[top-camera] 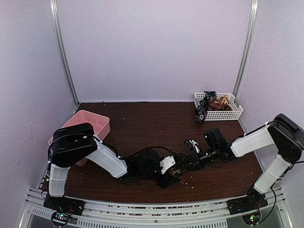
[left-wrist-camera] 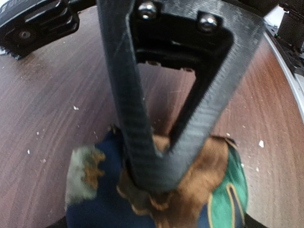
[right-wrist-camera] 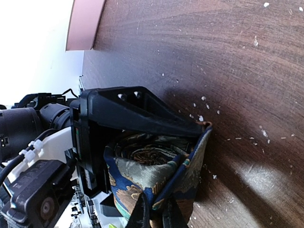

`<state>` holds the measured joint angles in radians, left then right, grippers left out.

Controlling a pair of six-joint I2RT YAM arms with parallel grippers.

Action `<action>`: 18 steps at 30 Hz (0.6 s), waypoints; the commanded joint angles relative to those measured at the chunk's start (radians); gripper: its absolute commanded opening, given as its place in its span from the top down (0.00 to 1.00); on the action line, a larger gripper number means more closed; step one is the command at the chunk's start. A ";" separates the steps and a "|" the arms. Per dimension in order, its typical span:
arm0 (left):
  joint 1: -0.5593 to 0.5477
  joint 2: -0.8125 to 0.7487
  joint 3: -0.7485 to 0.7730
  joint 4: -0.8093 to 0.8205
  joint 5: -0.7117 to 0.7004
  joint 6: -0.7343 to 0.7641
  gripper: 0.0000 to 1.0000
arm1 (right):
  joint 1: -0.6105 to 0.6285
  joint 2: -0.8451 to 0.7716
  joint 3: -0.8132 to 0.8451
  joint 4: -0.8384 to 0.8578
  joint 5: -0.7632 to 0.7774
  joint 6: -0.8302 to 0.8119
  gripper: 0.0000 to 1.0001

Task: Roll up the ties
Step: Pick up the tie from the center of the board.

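— brown, dark blue and a patch of green: that's the tie (right-wrist-camera: 152, 166), rolled into a thick coil on the table (top-camera: 142, 128), near the front middle where the two arms meet.

— which tool has it?

— the right tool (right-wrist-camera: 156, 216) for certain. in the right wrist view its two tips sit almost together at the bottom edge, with the lower hem of the cloth pinched between them.

— and the left tool (left-wrist-camera: 156, 180)?

— one black three-cornered finger (right-wrist-camera: 142, 114) lies along the top of the coil, and in the left wrist view its tip digs into the brown part of the cloth. the other finger is mostly behind the cloth. the tool is still wide open, but i cannot tell whether it grips.

— is the tie flat anywhere?

— not that i can see. it stands up as a many-layered roll under that finger, with the patterned side out.

— what else is on the table?

— pale crumbs (right-wrist-camera: 202, 118) scattered around the tie. a white basket (top-camera: 235, 114) stands at the far right corner with other ties (top-camera: 205, 107) piled in it, one hanging over its left rim. a pink box (top-camera: 95, 122) sits at the left edge, well apart from both tools.
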<state>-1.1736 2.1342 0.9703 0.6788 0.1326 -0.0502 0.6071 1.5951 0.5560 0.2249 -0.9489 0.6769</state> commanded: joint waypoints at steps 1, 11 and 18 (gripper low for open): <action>-0.001 0.045 0.049 0.003 -0.008 -0.019 0.25 | 0.014 0.005 -0.014 0.008 0.039 0.012 1.00; -0.001 -0.066 -0.060 0.066 0.006 -0.019 0.55 | 0.014 -0.026 -0.011 0.001 0.044 0.020 1.00; 0.000 -0.209 -0.197 0.109 -0.102 -0.085 0.02 | 0.013 -0.090 0.004 0.020 0.044 0.055 1.00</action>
<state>-1.1770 2.0243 0.8352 0.7341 0.0986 -0.0952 0.6247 1.5642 0.5533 0.2325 -0.9260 0.7090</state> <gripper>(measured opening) 0.973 0.068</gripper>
